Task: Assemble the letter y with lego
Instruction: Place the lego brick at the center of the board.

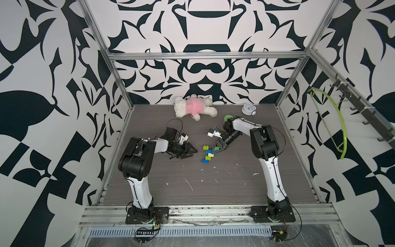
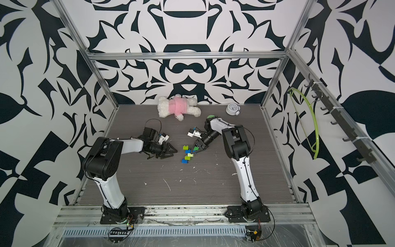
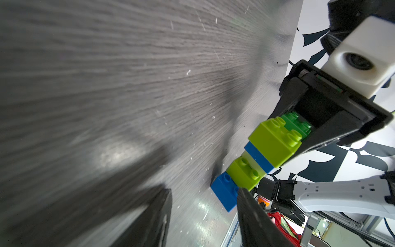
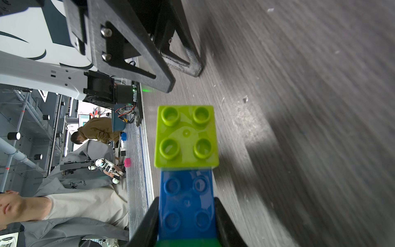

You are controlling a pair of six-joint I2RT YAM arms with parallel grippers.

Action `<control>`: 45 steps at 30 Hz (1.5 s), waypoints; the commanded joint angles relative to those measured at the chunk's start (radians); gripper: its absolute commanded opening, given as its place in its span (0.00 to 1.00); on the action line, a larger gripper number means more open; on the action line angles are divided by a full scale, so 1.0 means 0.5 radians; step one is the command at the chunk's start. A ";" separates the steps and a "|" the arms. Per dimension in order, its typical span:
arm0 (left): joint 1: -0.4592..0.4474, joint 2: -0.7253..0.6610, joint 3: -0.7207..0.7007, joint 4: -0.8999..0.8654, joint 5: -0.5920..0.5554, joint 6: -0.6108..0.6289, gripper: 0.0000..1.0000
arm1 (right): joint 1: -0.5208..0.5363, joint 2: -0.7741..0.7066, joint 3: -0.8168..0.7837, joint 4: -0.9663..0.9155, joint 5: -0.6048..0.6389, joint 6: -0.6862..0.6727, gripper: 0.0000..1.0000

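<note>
The letter y lies flat on the table, seen in both top views. Its arms are a lime green brick point(image 1: 206, 147) and a dark green brick point(image 1: 217, 148) on a wide blue brick point(image 1: 208, 151). The stem runs through a pale yellow brick point(image 1: 210, 154), a second lime green brick point(image 1: 207, 158) and a small blue brick point(image 1: 205, 161). My right gripper point(image 1: 213, 151) point(image 4: 187, 201) is opening around the figure, its fingers flanking the wide blue brick point(image 4: 187, 196) and the dark green brick point(image 3: 296, 123). My left gripper point(image 1: 192, 153) point(image 3: 203, 192) stands open and holds nothing, just left of the figure.
A white plush toy in pink point(image 1: 194, 107) and a small alarm clock point(image 1: 248, 109) lie at the back of the table. A round green tub point(image 1: 228, 117) shows behind the right arm. A green hanger point(image 1: 333, 119) hangs on the right wall rack.
</note>
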 commanded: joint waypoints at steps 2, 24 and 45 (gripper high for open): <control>0.030 0.165 -0.113 -0.277 -0.473 0.042 0.55 | -0.013 0.016 0.057 -0.023 0.095 0.056 0.38; 0.030 0.181 -0.109 -0.292 -0.487 0.045 0.55 | -0.112 -0.099 -0.029 0.324 0.346 0.507 0.66; 0.161 -0.243 0.051 -0.397 -0.677 0.245 0.64 | -0.315 -0.965 -0.620 1.394 1.077 1.179 0.71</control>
